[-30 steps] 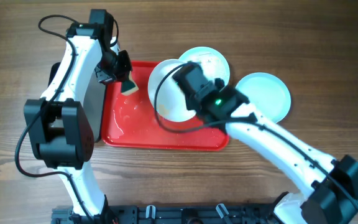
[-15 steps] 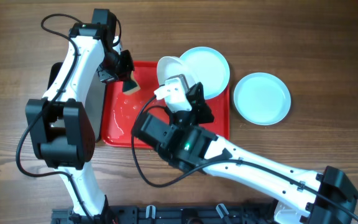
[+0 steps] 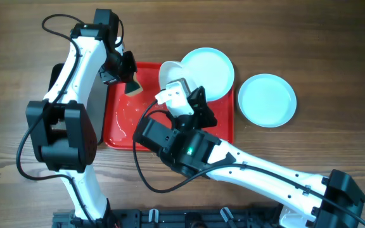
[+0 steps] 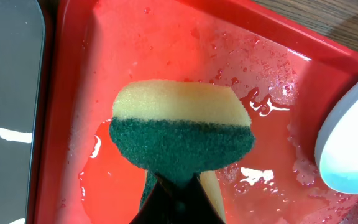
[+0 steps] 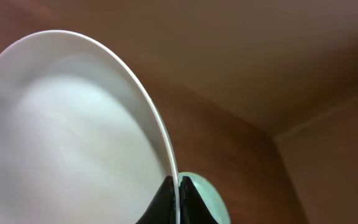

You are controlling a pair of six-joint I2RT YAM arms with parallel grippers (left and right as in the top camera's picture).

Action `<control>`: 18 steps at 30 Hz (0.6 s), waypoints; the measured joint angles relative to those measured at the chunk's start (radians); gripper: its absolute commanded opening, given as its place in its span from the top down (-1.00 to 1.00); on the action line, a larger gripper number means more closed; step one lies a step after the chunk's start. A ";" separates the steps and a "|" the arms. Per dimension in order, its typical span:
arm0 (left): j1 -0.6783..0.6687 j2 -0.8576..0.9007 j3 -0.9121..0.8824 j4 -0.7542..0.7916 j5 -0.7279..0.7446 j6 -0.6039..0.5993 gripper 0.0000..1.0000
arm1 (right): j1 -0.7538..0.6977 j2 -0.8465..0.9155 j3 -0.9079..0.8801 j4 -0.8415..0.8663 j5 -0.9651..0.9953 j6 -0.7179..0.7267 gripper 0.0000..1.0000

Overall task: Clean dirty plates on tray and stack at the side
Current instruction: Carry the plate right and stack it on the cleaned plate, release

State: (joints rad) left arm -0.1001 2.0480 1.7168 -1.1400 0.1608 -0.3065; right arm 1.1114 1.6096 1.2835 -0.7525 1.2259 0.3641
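Note:
My right gripper (image 5: 176, 190) is shut on the rim of a pale plate (image 5: 73, 118) and holds it tilted on edge above the red tray (image 3: 132, 130). From overhead this plate (image 3: 168, 71) stands over the tray's far middle, with the gripper (image 3: 175, 85) at its near rim. A second plate (image 3: 211, 69) lies at the tray's far right corner. A third plate (image 3: 268, 100) lies on the table right of the tray. My left gripper (image 4: 179, 196) is shut on a green and yellow sponge (image 4: 182, 124) over the wet tray floor (image 4: 166, 56), at the tray's far left (image 3: 134, 85).
A black tray (image 3: 96, 104) lies along the red tray's left side, partly under my left arm, and shows in the left wrist view (image 4: 8, 93). Water and suds pool on the red tray floor. My right arm crosses the tray's near edge.
My right arm has swung round over the tray's near side and tipped the held plate up on edge. The left gripper with the sponge has hardly moved.

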 measured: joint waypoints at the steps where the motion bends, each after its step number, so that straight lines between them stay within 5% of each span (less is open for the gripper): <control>1: 0.000 0.000 0.000 0.000 0.000 0.000 0.92 | 0.000 0.000 0.000 0.000 -0.011 0.000 0.91; 7: 0.000 0.000 0.000 0.000 0.000 0.000 0.92 | -0.023 -0.010 0.000 -0.007 -0.119 0.010 0.91; 18: 0.000 0.000 0.000 -0.001 0.000 0.000 0.92 | -0.430 -0.043 0.000 -0.027 -0.895 0.076 0.92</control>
State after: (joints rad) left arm -0.1001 2.0480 1.7168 -1.1408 0.1608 -0.3065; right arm 0.6815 1.5665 1.2835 -0.7795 0.3309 0.4404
